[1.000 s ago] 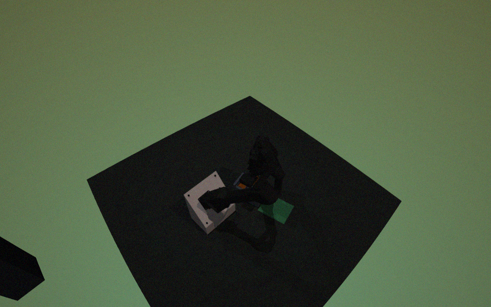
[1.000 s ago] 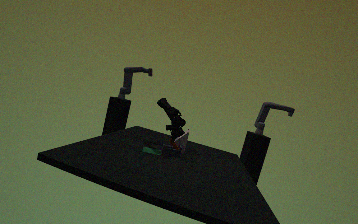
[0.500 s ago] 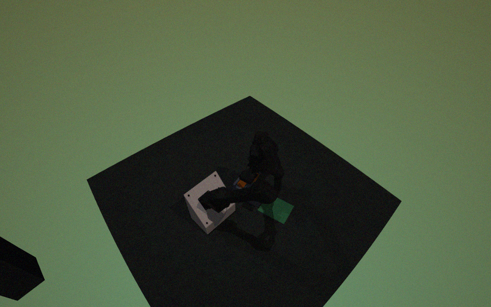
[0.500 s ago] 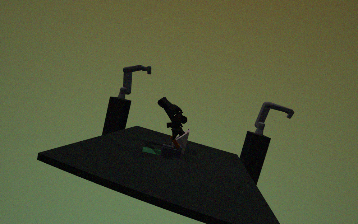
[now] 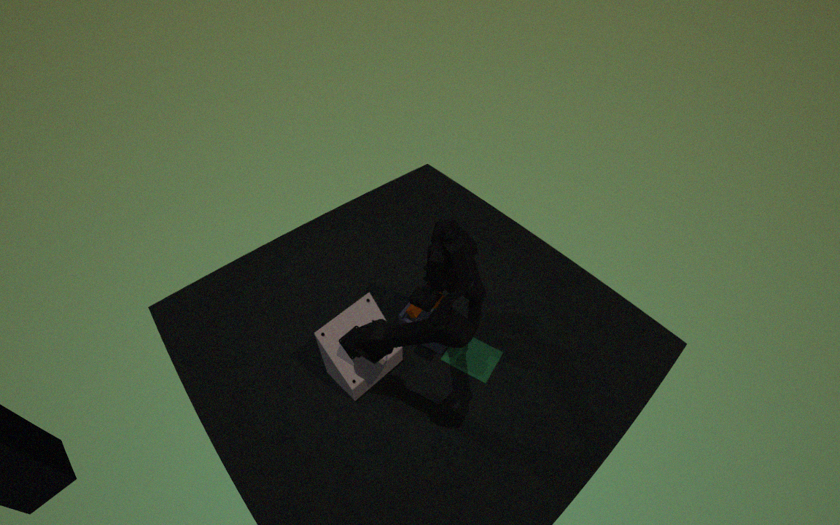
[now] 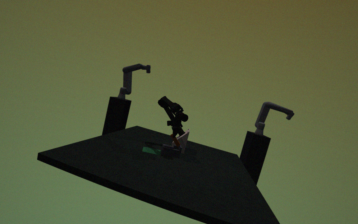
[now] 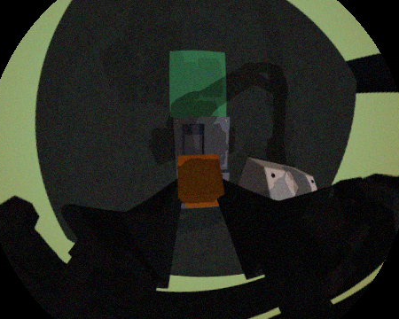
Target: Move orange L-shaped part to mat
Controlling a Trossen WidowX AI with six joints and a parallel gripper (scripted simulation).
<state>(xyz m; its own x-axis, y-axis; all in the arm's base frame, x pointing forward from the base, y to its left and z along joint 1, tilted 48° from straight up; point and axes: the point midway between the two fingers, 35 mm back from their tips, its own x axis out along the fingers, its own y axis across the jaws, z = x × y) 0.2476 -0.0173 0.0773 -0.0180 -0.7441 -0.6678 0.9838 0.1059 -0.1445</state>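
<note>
With your gripper [image 7: 199, 207] clamped on the orange L-shaped part [image 7: 199, 180], which hangs just above the grey tray [image 7: 214, 136], carry it level toward the green mat [image 7: 196, 85] beyond before lowering flat.
</note>
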